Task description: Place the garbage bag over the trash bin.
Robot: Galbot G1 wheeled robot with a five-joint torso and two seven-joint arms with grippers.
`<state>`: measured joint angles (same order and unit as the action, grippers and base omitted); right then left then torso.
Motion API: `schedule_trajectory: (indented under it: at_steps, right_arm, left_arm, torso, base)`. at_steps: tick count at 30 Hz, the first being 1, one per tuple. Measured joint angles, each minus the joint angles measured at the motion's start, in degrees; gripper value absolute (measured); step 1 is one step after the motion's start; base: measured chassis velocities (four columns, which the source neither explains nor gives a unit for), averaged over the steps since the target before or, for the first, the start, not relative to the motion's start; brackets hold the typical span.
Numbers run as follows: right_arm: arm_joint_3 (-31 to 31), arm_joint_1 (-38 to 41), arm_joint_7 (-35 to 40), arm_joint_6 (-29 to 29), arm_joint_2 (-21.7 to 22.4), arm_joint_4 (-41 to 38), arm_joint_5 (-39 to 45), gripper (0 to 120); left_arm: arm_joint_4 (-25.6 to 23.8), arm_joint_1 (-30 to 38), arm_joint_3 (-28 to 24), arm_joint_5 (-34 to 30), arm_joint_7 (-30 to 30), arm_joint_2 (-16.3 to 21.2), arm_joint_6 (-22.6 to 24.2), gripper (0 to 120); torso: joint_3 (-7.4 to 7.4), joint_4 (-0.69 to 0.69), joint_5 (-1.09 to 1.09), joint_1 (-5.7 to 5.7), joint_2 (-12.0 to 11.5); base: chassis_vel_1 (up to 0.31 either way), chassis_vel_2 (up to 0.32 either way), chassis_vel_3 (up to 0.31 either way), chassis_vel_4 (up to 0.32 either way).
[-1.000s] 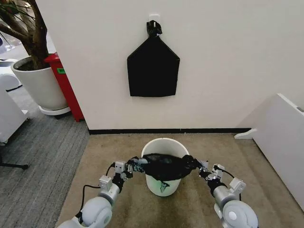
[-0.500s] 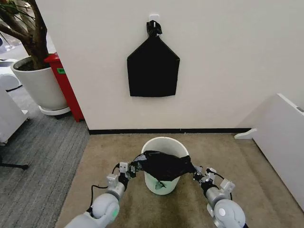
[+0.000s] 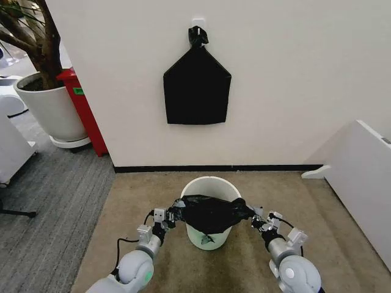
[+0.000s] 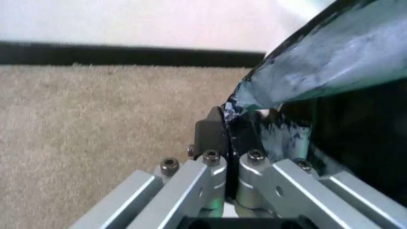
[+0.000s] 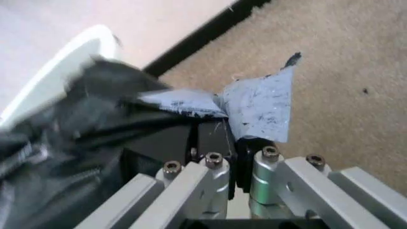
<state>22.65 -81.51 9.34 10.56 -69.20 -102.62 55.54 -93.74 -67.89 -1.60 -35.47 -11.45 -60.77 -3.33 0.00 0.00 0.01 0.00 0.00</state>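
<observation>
The cream-white trash bin (image 3: 211, 185) stands on the tan carpet below me, near the wall. A glossy black garbage bag (image 3: 211, 213) is stretched across its near half, sagging into the opening. My left gripper (image 3: 171, 215) is shut on the bag's left edge, just outside the bin's rim. My right gripper (image 3: 252, 217) is shut on the bag's right edge. In the left wrist view the fingers (image 4: 216, 138) pinch crumpled bag film (image 4: 318, 71). In the right wrist view the bag's torn edge (image 5: 258, 107) sticks out from the closed fingers, with the bin's rim (image 5: 70, 52) beyond.
A flat house-shaped black bag (image 3: 197, 85) hangs on the wall above the bin. A large white plant pot (image 3: 52, 110) and a red stand (image 3: 82, 110) are at the far left. A white panel (image 3: 363, 177) leans at the right. Carpet lies around the bin.
Both grippers and the bag have dropped slightly and drawn closer to the bin over the last second; the bag now sits lower over the bin's near rim.
</observation>
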Motion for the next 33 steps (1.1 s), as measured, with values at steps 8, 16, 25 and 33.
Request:
schedule_trajectory:
  at_steps: [8,16,25,33]
  right_arm:
    - [-0.84,0.66,0.03,0.10,-0.51,1.58,-0.07,0]
    - [-0.39,-1.04,0.33,0.94,0.00,-1.79,-0.37,10]
    - [1.02,-3.89,-4.35,3.36,2.85,-2.85,-1.33,48]
    - [2.59,-5.25,-8.57,3.10,4.50,-3.10,-1.38,79]
  left_arm:
    - [4.27,1.52,-1.20,0.55,-1.08,-4.00,0.32,0]
    - [1.11,-0.52,-1.25,1.21,-2.39,-2.58,0.97,0]
    - [-3.48,-3.71,1.34,1.21,0.47,1.36,3.28,36]
    - [-3.45,-4.85,5.27,1.76,13.03,6.05,0.95,66]
  torso:
    - [0.00,-0.01,-0.01,0.00,0.00]
    - [0.00,-0.01,-0.02,0.00,0.00]
    - [0.00,-0.01,-0.01,0.00,0.00]
    - [0.00,0.00,-0.01,0.00,0.00]
  base:
    - [0.000,0.000,0.000,0.000]
    - [0.000,0.000,0.000,0.000]
    - [0.000,0.000,0.000,0.000]
    - [0.000,0.000,0.000,0.000]
